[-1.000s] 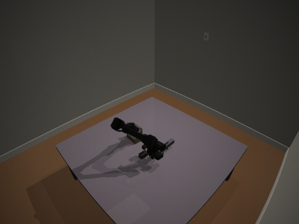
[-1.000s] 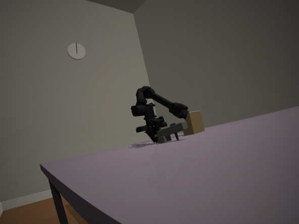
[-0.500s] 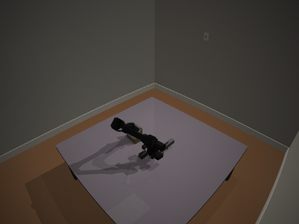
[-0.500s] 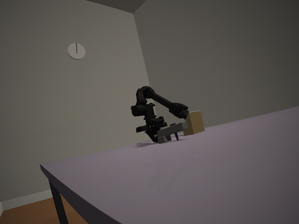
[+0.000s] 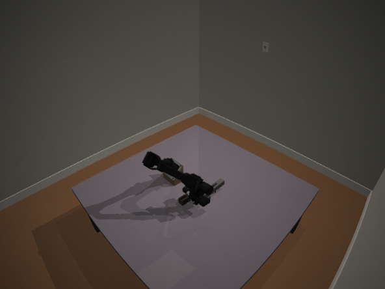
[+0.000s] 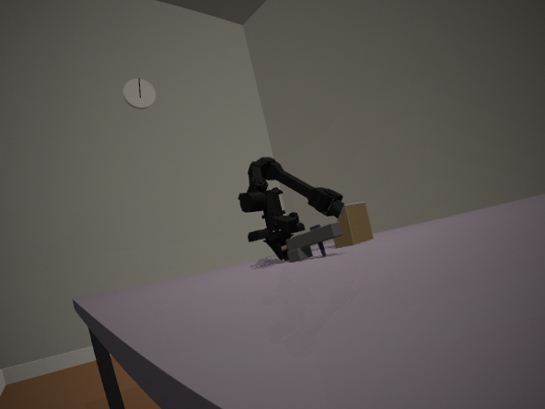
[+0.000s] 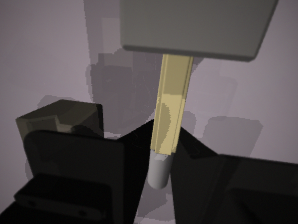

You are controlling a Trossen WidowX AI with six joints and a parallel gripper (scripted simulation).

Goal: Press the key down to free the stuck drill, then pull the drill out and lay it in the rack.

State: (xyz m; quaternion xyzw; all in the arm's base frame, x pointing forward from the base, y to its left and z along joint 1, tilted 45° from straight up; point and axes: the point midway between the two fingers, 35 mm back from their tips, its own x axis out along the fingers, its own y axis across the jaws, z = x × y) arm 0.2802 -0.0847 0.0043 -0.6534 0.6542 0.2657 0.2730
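Observation:
In the wrist view a yellow drill with a pale grey tip sticks out of a grey block. My gripper is shut on the drill near its tip end, low over the table. A small dark bluish key sits on top of the grey block. In the top and exterior views the drill itself is hidden by the gripper.
A dark olive block stands just left of the gripper. A tan box stands behind the grey block, by the arm's base. All rest on the grey table.

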